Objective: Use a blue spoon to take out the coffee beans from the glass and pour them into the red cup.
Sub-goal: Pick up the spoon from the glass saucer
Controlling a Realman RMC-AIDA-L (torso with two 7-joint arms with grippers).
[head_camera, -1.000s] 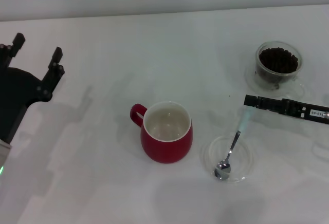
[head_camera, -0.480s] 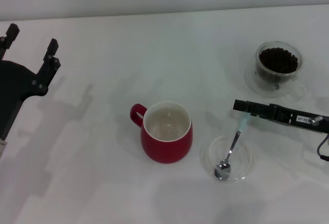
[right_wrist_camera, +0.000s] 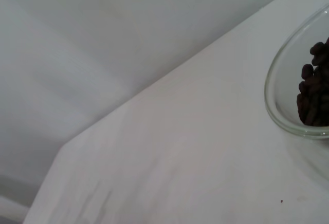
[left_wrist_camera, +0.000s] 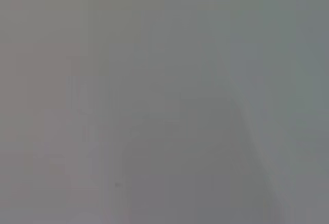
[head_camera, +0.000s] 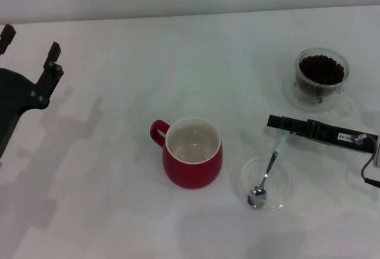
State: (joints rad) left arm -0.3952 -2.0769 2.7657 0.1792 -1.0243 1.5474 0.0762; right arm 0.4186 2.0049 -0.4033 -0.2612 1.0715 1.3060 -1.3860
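A blue spoon (head_camera: 268,173), pale handle up and shiny bowl down, rests tilted in a shallow clear dish (head_camera: 285,189) right of the glossy red cup (head_camera: 191,152). The right gripper (head_camera: 280,123) hovers over its handle tip; its grasp cannot be told. The glass (head_camera: 321,76) of coffee beans (head_camera: 321,69) stands behind. The left gripper (head_camera: 29,40), splayed, hangs far left.

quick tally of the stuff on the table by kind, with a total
Cups: 2, the red cup and the glass holding coffee beans
Dishes: 2, the clear dish and the clear saucer under the glass
Spoons: 1, the blue spoon, bowl in the dish
Total: 5, counting the beans as the glass's contents
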